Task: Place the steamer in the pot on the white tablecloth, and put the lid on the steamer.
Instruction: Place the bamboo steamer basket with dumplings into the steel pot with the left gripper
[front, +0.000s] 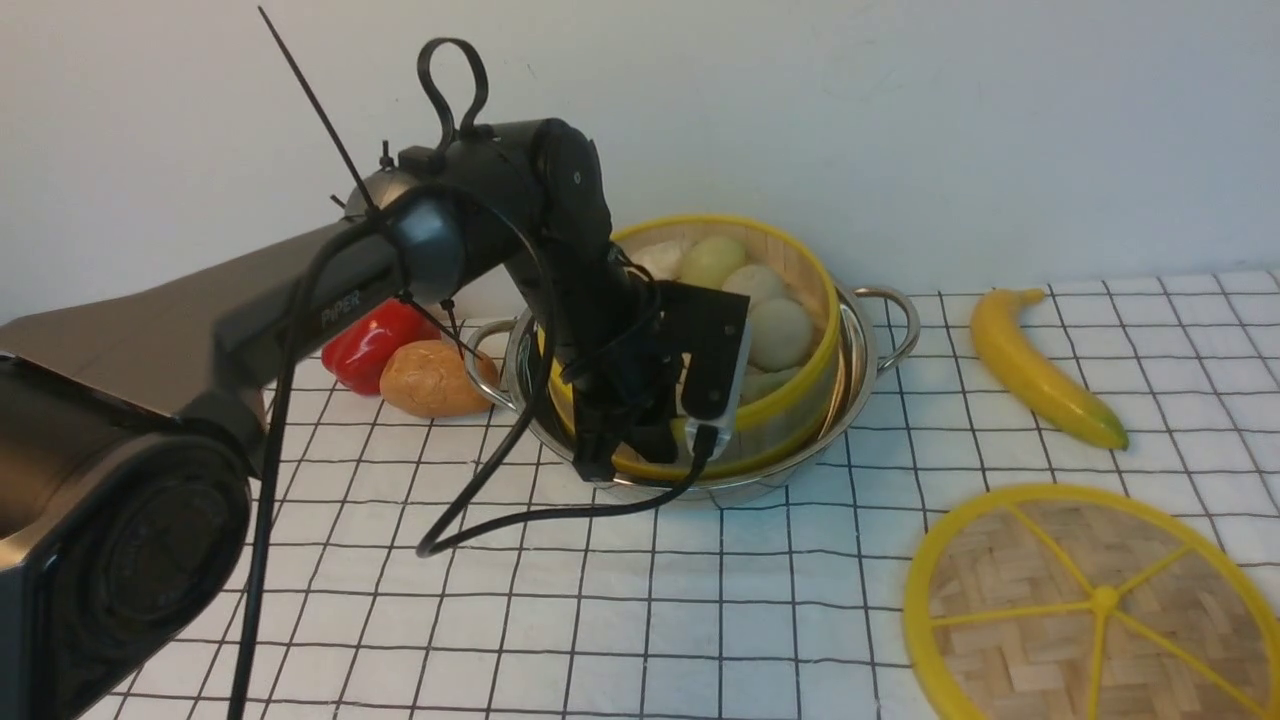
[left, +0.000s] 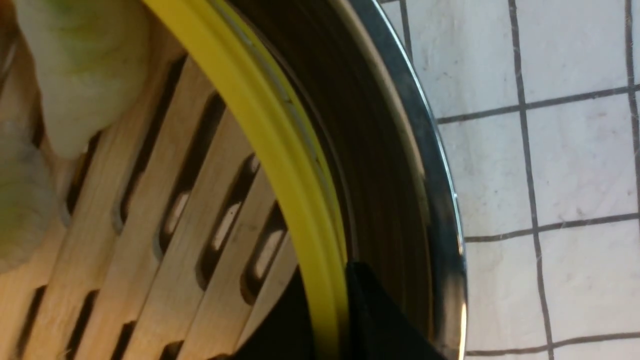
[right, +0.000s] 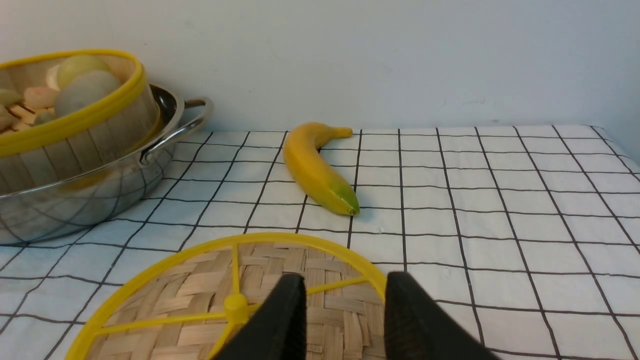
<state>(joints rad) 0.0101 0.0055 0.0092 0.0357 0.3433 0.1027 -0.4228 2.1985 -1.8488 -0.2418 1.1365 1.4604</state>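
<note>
The steamer (front: 826, 300), a bamboo basket with yellow rims and pale buns, sits tilted in the steel pot (front: 868, 372) on the white tablecloth (front: 700, 620). My left gripper (front: 622, 452) is shut on the steamer's near rim. In the left wrist view the yellow rim runs between its black fingers (left: 327, 285), beside the slatted floor (left: 210, 200) and the pot wall (left: 395, 175). The lid (front: 1010, 590) lies flat at the front right. My right gripper (right: 345, 280) is open well above the lid. It does not show in the front view.
A banana (front: 1040, 370) lies right of the pot, behind the lid; it also shows in the right wrist view (right: 315, 170). A red pepper (front: 375, 340) and a brown potato (front: 430, 378) lie left of the pot by its handle. A wall stands behind.
</note>
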